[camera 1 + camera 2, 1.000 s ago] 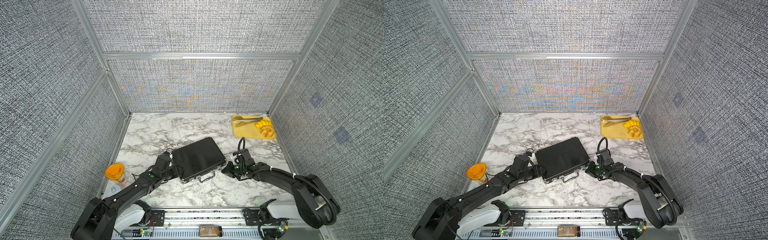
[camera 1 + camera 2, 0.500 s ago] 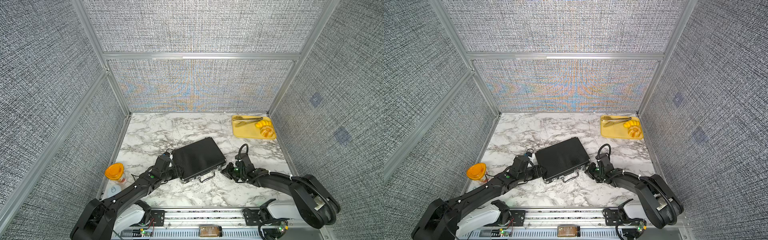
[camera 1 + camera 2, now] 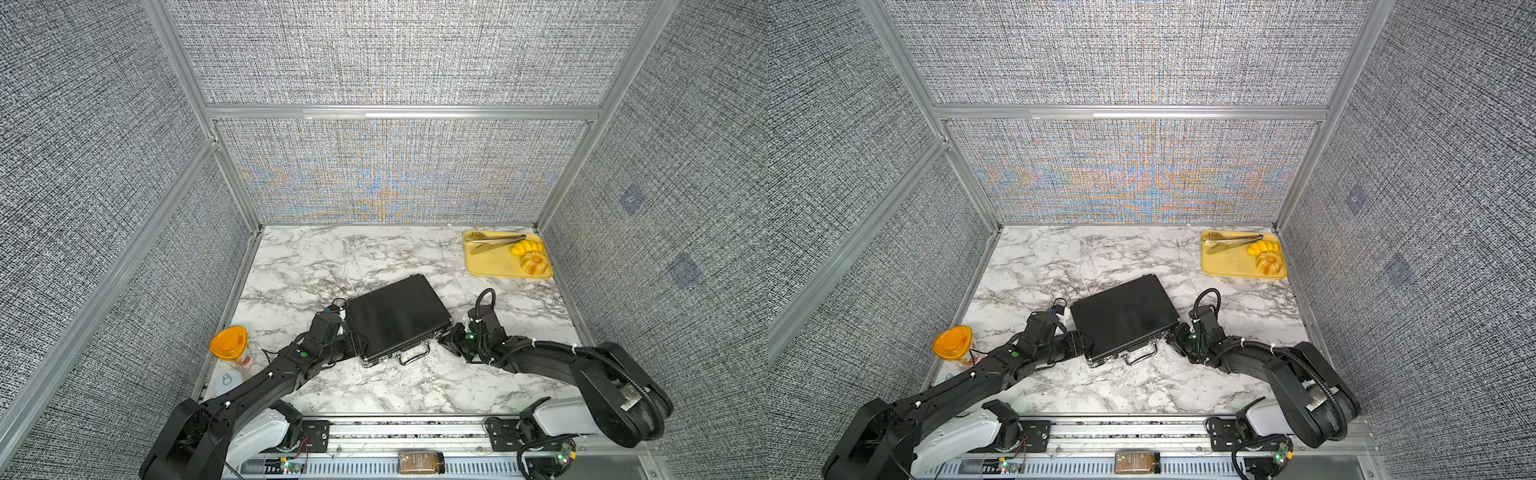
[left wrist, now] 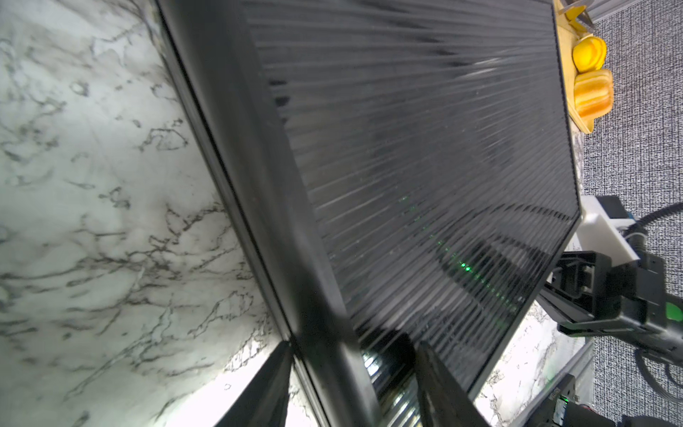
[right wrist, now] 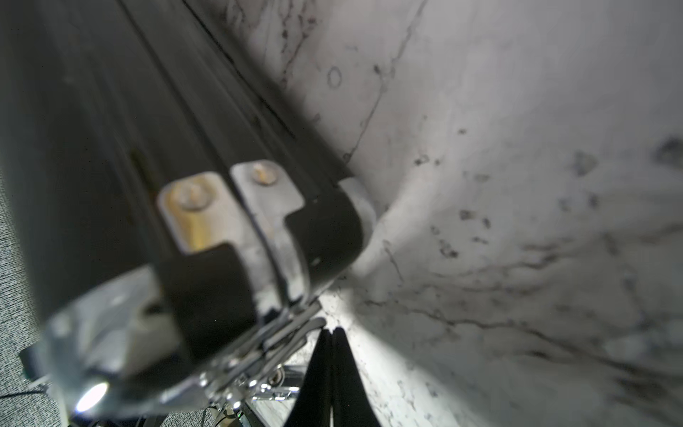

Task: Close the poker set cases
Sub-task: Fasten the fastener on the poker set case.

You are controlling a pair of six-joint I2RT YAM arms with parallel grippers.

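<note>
The black poker case (image 3: 397, 320) lies shut and flat on the marble table (image 3: 324, 257), handle (image 3: 413, 356) toward the robot's base. The left gripper (image 3: 358, 345), half spread, clasps the case's left front corner, one finger on the ribbed lid and one against the side wall. The right gripper (image 3: 450, 338), fingers pressed together and empty, sits just beside the case's right front corner.

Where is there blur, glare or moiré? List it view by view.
Right wrist view: the case corner is out of focus, the marble table beside it blown out white. Left wrist view: the case lid is sharp, with green reflections. Both top views: sharp, coloured moiré on the back wall.
</note>
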